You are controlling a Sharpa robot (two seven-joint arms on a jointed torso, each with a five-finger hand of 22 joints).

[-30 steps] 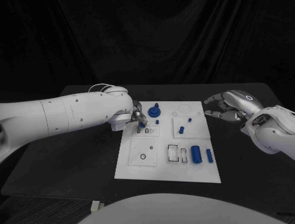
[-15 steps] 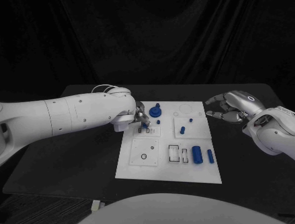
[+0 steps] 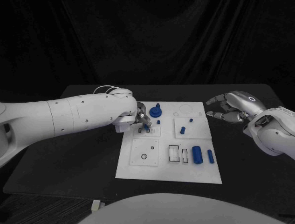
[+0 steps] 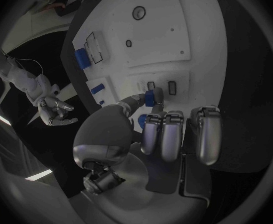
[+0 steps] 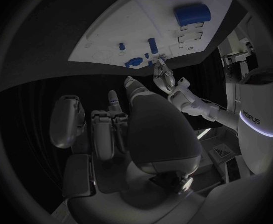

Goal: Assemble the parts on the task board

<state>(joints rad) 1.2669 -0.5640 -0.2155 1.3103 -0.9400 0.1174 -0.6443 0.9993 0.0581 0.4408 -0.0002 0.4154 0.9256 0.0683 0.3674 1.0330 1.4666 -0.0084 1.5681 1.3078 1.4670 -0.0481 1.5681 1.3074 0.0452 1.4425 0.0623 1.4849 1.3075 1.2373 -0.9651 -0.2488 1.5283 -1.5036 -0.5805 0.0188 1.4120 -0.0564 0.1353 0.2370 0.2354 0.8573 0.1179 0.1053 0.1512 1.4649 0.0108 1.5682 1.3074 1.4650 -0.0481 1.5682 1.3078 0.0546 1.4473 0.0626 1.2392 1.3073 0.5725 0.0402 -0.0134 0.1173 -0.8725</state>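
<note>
Left hand has edged slightly down the board since earlier, pinching a small blue part over the slots near the board's far-left corner. Right hand unmoved, off the board's far-right edge, fingers curled, empty.

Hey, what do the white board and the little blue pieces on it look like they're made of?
The task board looks like matte white plastic: flat, even, with cleanly cut recesses and no glare. The blue parts also look like plastic, possibly moulded or printed, uniformly coloured with a dull sheen. Neither material is certain from these views.
</note>
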